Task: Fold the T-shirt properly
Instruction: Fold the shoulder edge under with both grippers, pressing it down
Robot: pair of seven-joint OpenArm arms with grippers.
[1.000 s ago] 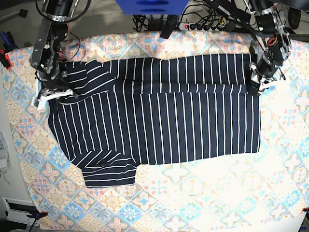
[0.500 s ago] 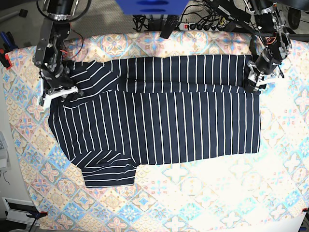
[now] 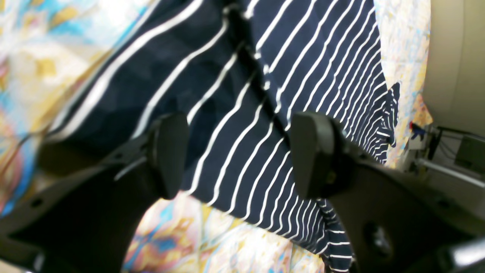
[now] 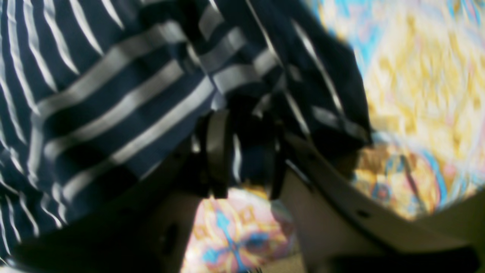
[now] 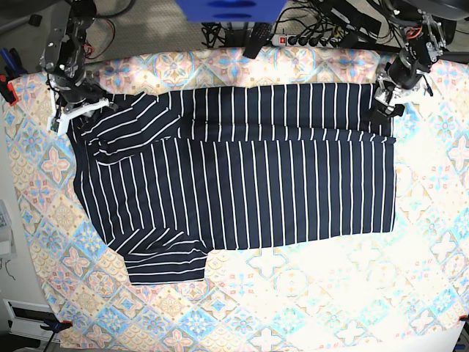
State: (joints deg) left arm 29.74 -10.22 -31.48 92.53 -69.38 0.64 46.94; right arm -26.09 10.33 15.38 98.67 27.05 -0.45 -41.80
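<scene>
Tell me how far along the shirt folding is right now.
Done: the far long edge of the T-shirt is folded over onto the body, one sleeve tucked in with it. In hand: the left gripper stands open above that fold, holding nothing; the right gripper is above the sleeve end with nothing between its fingers. Left: the near sleeve still sticks out, and the remaining folds.

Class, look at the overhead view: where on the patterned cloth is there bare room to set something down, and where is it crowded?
Free: the wide strip of patterned cloth below the T-shirt, and the band right of it. Crowded: the top corners, where the left gripper and the right gripper hover at the shirt's edge, cables behind.
</scene>
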